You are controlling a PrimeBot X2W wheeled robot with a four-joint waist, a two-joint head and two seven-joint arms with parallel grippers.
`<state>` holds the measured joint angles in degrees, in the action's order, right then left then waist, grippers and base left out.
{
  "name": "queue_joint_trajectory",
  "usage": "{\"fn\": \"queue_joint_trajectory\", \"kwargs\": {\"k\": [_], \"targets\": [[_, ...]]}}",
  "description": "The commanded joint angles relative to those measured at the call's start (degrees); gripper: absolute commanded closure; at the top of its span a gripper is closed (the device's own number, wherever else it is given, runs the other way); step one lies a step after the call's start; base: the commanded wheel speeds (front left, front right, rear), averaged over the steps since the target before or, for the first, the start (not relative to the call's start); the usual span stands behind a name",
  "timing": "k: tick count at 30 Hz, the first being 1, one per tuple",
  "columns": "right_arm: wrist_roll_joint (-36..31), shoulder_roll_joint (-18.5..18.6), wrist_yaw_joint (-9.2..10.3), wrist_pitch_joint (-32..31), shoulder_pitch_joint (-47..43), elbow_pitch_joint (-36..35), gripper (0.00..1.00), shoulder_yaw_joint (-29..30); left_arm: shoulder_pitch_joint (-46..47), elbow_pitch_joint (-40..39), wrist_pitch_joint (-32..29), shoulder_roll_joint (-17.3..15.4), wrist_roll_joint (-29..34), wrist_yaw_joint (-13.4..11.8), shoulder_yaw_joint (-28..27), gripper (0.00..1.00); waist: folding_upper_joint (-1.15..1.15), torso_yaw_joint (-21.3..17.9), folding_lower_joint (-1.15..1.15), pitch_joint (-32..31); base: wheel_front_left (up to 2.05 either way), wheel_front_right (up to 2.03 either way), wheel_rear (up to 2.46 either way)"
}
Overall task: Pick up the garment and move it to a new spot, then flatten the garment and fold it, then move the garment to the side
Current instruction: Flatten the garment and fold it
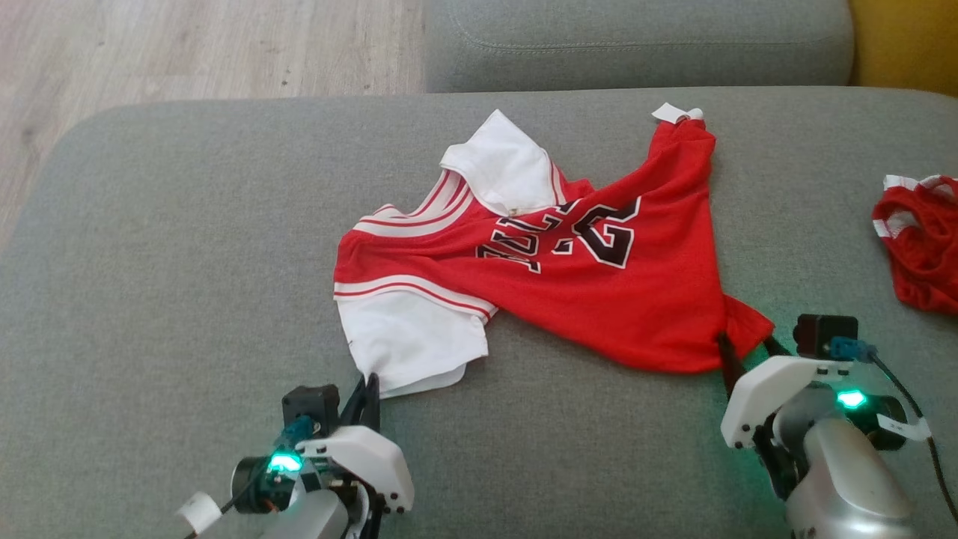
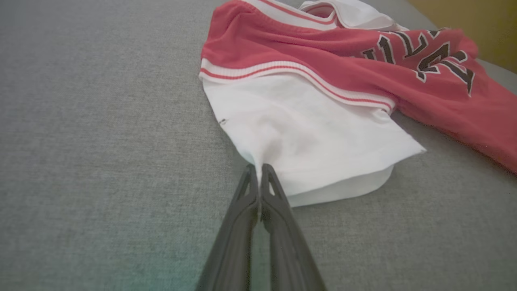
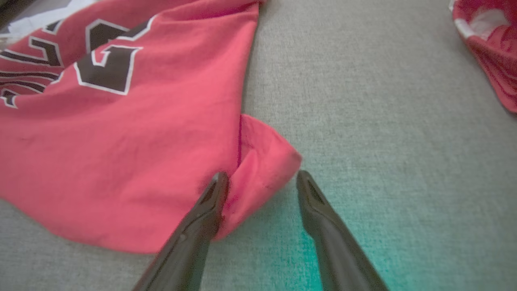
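Note:
The garment [image 1: 569, 284] is a red jersey with black lettering and white panels, lying crumpled in the middle of the grey cushion [image 1: 187, 262]. My left gripper [image 1: 369, 382] is shut on the near corner of its white panel; in the left wrist view the fingers [image 2: 258, 167] pinch the white cloth [image 2: 307, 133] at its edge. My right gripper [image 1: 747, 343] stands open at the jersey's near right corner. In the right wrist view its fingers [image 3: 262, 178] straddle a small folded flap of the red cloth [image 3: 121, 153], the left finger touching the fabric.
A second red and white piece of clothing [image 1: 920, 247] lies bunched at the cushion's right edge, also in the right wrist view [image 3: 488, 48]. Another grey cushion [image 1: 636, 37] sits behind. Wooden floor [image 1: 187, 45] lies beyond the far left edge.

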<state>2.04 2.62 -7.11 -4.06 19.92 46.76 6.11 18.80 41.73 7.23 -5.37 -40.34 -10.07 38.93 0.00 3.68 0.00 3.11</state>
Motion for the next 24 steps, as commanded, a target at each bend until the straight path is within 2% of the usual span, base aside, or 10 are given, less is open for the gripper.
{"fn": "queue_joint_trajectory", "kwargs": {"k": [1,2,3,8,14,19,24], "targets": [[0.56,0.26,-0.37,0.09,3.21,-0.94,0.65,-1.60,2.64,-1.94,0.85,-0.91,0.33,-0.27,-1.38,1.00,0.00,0.08,0.00,0.06,0.00,0.00,0.00],[1.17,0.26,-0.37,0.38,3.63,-0.40,0.96,-1.75,2.60,-2.33,0.95,-1.04,0.37,-0.32,-1.36,1.00,0.00,0.08,0.00,0.05,0.00,0.00,0.00],[1.73,0.26,-0.37,0.80,4.02,0.03,1.00,-1.79,2.56,-2.76,1.11,-1.17,0.40,-0.38,-1.36,1.00,0.00,0.04,0.00,-0.01,0.00,0.00,0.00],[4.40,0.26,-0.37,3.46,4.84,0.28,1.00,-3.16,2.22,-5.36,2.15,-1.94,0.46,-0.80,-1.64,1.00,0.00,-0.67,0.00,-1.22,0.00,0.00,0.00],[8.97,0.26,-0.37,5.78,3.83,-3.83,1.00,-5.21,1.82,-10.58,4.16,-3.36,-0.01,-1.21,-3.30,1.00,0.00,-1.54,0.00,-3.71,0.00,0.00,0.00],[14.25,0.26,-0.37,4.94,1.38,-13.40,1.00,-6.28,2.06,-20.34,5.15,-6.35,-0.63,-1.94,-6.20,1.00,0.00,-2.31,0.00,-6.32,0.00,0.00,0.00],[19.78,0.62,-0.37,0.51,-2.13,-28.60,1.00,-6.35,2.28,-34.92,4.75,-10.02,-2.46,-2.54,-10.27,1.00,0.00,-2.96,0.00,-9.02,0.00,0.00,0.00]]}}
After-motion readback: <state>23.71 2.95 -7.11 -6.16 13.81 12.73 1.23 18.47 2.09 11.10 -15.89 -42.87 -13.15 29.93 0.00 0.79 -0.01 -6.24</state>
